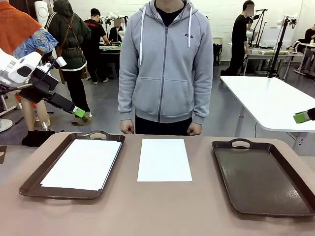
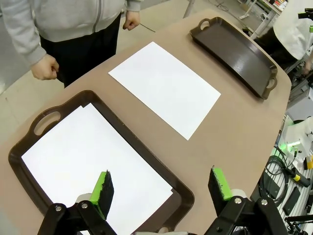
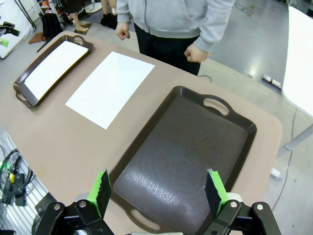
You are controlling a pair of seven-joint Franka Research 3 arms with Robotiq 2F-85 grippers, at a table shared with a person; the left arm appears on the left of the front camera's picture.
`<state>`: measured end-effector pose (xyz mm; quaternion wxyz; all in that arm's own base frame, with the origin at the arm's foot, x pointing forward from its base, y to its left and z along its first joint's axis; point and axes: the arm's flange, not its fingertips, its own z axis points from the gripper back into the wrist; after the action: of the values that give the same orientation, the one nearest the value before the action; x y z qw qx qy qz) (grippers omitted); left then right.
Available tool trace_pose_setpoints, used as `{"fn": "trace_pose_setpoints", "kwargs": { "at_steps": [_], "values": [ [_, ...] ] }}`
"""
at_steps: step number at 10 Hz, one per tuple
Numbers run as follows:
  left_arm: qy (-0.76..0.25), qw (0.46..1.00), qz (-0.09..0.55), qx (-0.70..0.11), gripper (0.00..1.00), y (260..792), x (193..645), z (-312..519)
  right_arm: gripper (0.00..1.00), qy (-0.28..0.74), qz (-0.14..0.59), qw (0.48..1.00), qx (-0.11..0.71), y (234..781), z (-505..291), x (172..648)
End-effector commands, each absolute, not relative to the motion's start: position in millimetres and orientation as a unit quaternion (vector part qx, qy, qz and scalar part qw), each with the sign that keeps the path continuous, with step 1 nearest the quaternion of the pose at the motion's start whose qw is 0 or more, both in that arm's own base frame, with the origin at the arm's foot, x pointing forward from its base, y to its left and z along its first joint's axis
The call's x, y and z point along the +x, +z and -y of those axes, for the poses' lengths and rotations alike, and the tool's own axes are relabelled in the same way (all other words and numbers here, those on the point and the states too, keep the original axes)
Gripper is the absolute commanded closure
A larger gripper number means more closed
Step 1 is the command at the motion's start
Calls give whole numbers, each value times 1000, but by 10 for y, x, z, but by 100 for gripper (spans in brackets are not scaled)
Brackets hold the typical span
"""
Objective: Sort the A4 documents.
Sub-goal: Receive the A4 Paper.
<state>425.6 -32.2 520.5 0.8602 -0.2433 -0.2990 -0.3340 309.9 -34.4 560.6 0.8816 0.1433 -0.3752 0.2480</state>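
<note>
One white A4 document (image 1: 164, 160) lies flat on the table between two dark brown trays. The left tray (image 1: 98, 133) holds more white sheets (image 1: 81, 164), slightly offset from each other in the left wrist view (image 2: 83, 156). The right tray (image 1: 261, 177) has nothing in it. My left gripper (image 1: 81, 114) hangs open in the air beyond the table's far left corner; in its wrist view the left gripper (image 2: 161, 186) hovers high over the filled tray. My right gripper (image 1: 301, 117) shows at the right edge. Seen from its wrist, the right gripper (image 3: 158, 188) stands open above the bare tray (image 3: 186, 147).
A person in a grey hoodie (image 1: 165, 64) stands at the far edge, both fists (image 1: 127, 127) resting near the table rim. Bare tabletop (image 1: 162, 206) runs along the near edge. A white table (image 1: 275, 101) stands behind on the right.
</note>
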Motion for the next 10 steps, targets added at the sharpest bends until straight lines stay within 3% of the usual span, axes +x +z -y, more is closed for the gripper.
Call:
{"fn": "trace_pose_setpoints", "kwargs": {
  "at_steps": [1,10],
  "values": [
    [-334,860,299,-243,0,5205,4256,318,0,250,375,880,151,5587,343,3110],
    [-334,860,299,-243,0,5205,4256,318,0,250,375,880,151,5587,343,3110]
  ]
}}
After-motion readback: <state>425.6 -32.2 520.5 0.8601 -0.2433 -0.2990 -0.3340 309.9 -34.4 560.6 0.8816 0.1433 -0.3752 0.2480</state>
